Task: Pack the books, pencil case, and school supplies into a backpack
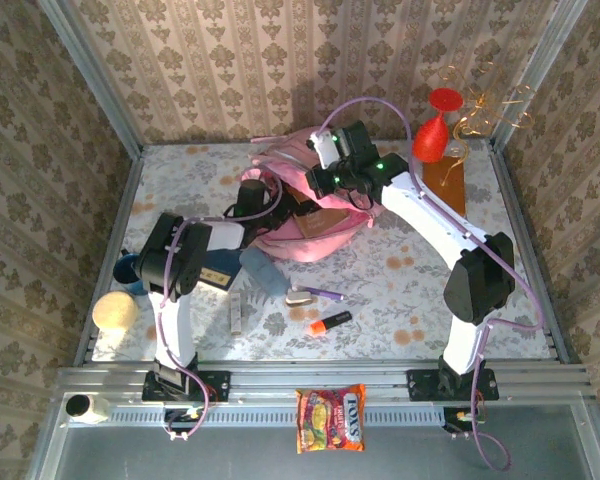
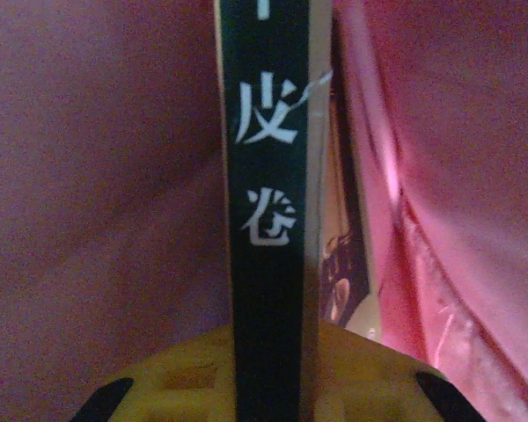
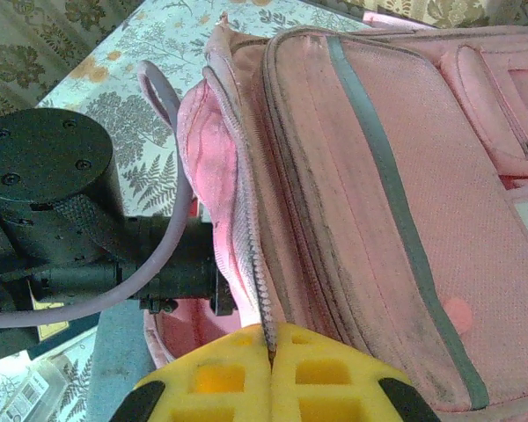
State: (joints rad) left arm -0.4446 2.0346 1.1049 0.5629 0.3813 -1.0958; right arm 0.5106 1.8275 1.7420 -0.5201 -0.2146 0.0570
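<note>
A table [image 1: 430,290] with a fern-print cover stands between walls of patterned wallpaper [image 1: 230,60]. The pink backpack [image 1: 330,240] lies at the table's centre, a little toward 12 o'clock, with its mouth facing 6 o'clock. The left gripper [image 1: 252,197] reaches into that mouth from 9 o'clock. In its wrist view, its yellow fingers [image 2: 370,378] are clamped on a dark-spined book [image 2: 266,176] with white characters. The book stands on edge inside the pink lining. The right gripper [image 1: 342,178] comes over the bag from 3 o'clock, and its jaws are pressed together on the zip edge of the backpack's opening.

At the backpack's 7 o'clock a navy book [image 1: 218,270] lies partly under the left arm, with the grey-blue pencil case [image 1: 263,270] just beside it. At 6 o'clock lies a purple pen [image 1: 325,294], and nearer the table's front edge an orange-and-black marker [image 1: 330,322]. A snack packet [image 1: 330,418] sits on the front rail at the table's 6 o'clock. A red vase [image 1: 432,135] stands toward 1 o'clock.
</note>
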